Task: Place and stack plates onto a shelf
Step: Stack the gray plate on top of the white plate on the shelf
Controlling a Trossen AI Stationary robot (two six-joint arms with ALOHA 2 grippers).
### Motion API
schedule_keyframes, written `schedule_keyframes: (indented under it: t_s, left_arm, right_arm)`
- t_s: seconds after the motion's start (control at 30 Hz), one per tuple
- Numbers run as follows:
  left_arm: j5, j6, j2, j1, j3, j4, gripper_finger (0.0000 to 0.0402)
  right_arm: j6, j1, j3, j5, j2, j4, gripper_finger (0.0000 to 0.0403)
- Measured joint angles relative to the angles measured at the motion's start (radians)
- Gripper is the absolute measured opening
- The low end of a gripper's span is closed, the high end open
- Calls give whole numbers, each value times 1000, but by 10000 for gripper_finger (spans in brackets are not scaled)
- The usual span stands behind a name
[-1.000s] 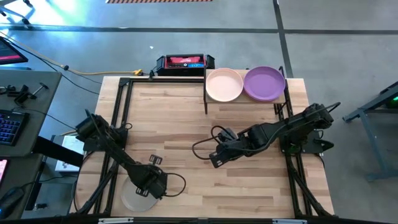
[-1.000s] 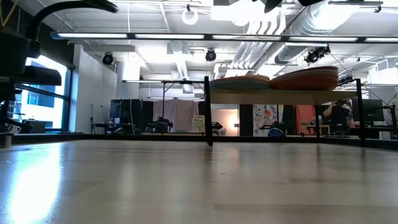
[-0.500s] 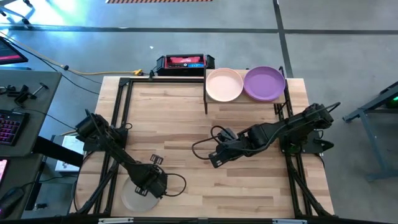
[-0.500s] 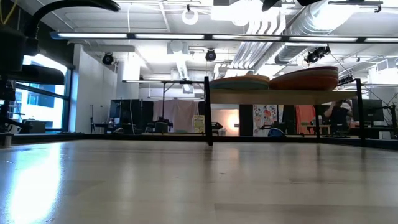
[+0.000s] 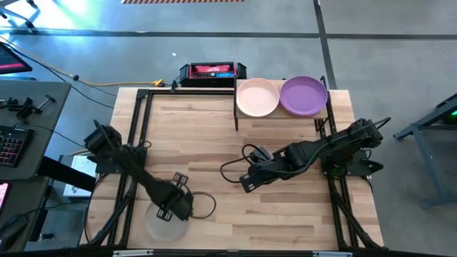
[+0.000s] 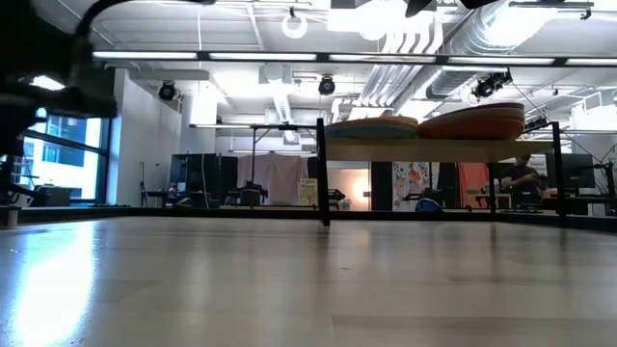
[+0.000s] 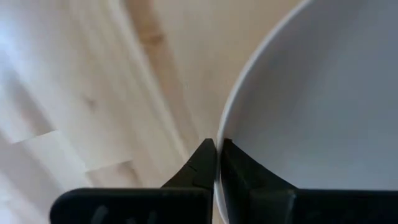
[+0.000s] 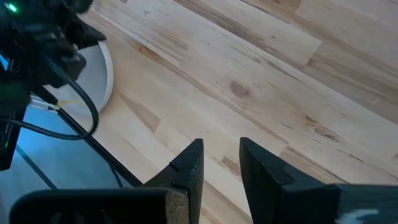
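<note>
At lower left of the high view, the left tool [image 5: 173,210] pinches a pale plate's [image 5: 161,227] rim, while the right tool [image 8: 217,163], slightly parted and empty, hangs mid-desk [image 5: 214,135].

Red-black box [image 5: 212,71] off table's far edge, yellow cable [image 5: 127,83] beside it. Keyboard [image 5: 8,146] on grey desk [image 5: 36,107] at left. Person [image 6: 523,178] seated in background, low view.

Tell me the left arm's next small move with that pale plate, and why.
Probably lift it a little. The left gripper is shut on the rim of the pale plate at the table's near-left corner, while the shelf, holding a cream plate and a purple plate, stands at the far edge.
</note>
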Motion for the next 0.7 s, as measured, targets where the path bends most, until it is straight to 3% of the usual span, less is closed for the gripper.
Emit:
schedule_keyframes:
  t_s: [0.43,0.7]
  left_arm:
    - [-20,35,-216,234,0,-64,0]
    - [-20,45,-311,398,1,-64,0]
  right_arm:
    - [0,-5,0,0,0,-62,83]
    - [-62,-65,0,-11,0,-79,83]
